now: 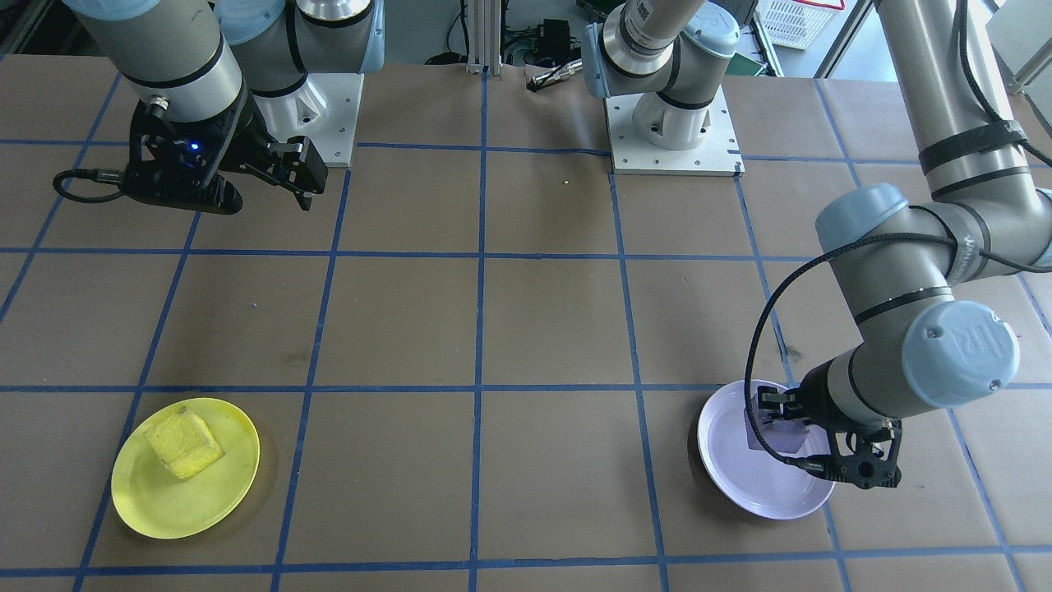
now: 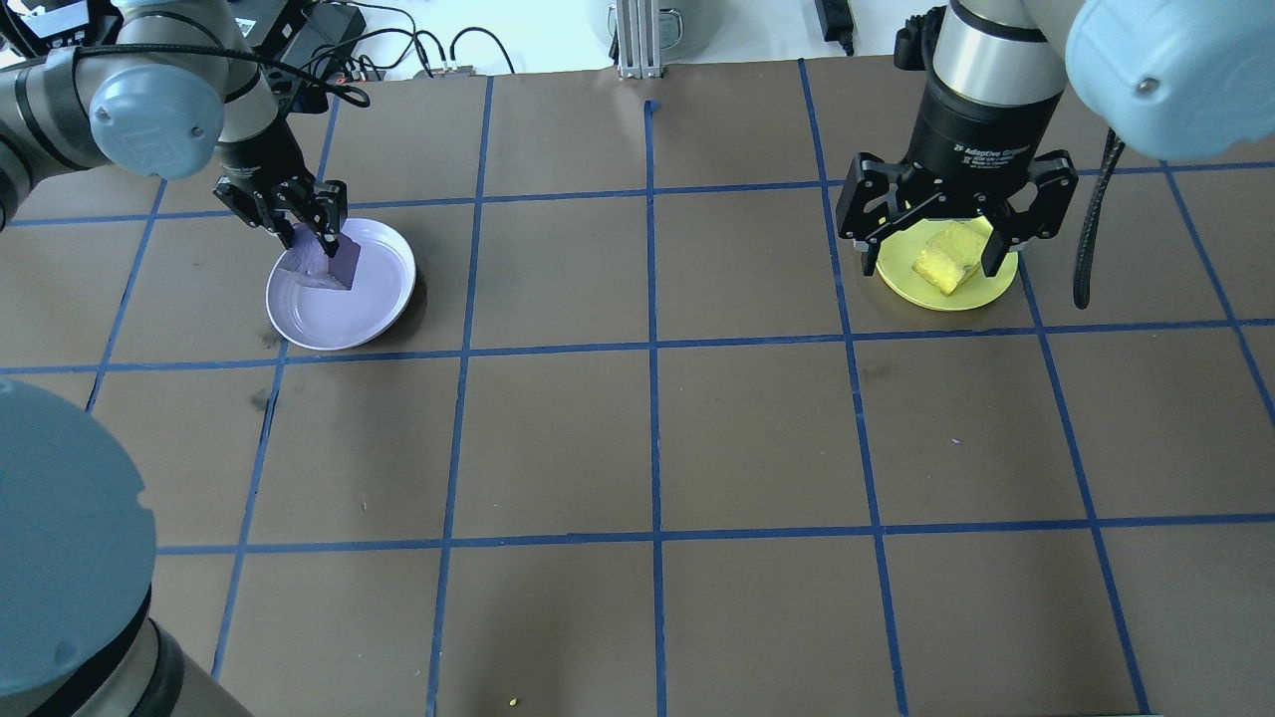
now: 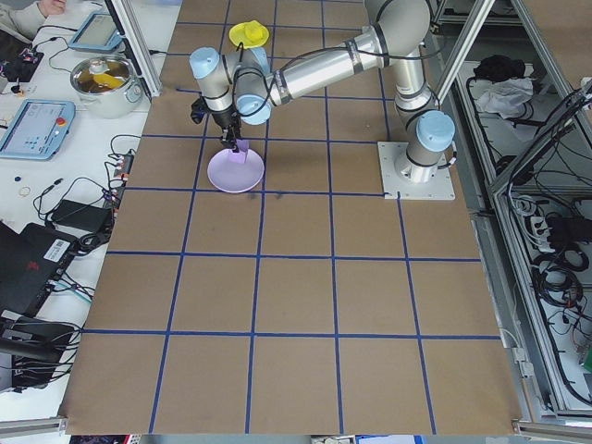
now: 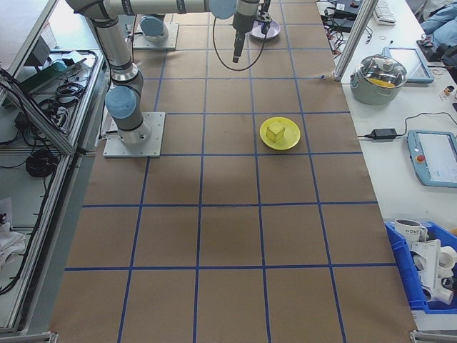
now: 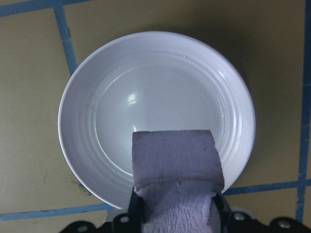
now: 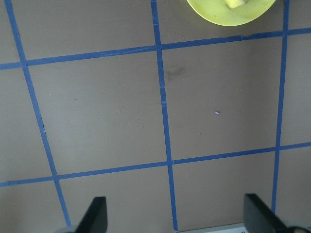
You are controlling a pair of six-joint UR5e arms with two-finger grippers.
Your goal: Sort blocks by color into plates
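My left gripper (image 2: 311, 231) is shut on the pale purple block (image 2: 336, 265), holding it tilted over the near side of the lavender plate (image 2: 379, 299). In the left wrist view the purple block (image 5: 175, 162) sits between the fingers above the lavender plate (image 5: 146, 82); whether it touches the plate I cannot tell. The yellow block (image 1: 185, 444) lies on the yellow plate (image 1: 222, 493). My right gripper (image 2: 931, 249) hangs open and empty, high above the table and drawn back toward the robot's base; its wrist view shows only the yellow plate's edge (image 6: 214, 17) and part of the yellow block.
Blue tape lines grid the brown table. Two arm base plates (image 1: 674, 148) stand at the robot's side. A side bench holds a lidded pot (image 4: 378, 75), a tablet (image 4: 435, 157) and a blue bin (image 4: 425, 264).
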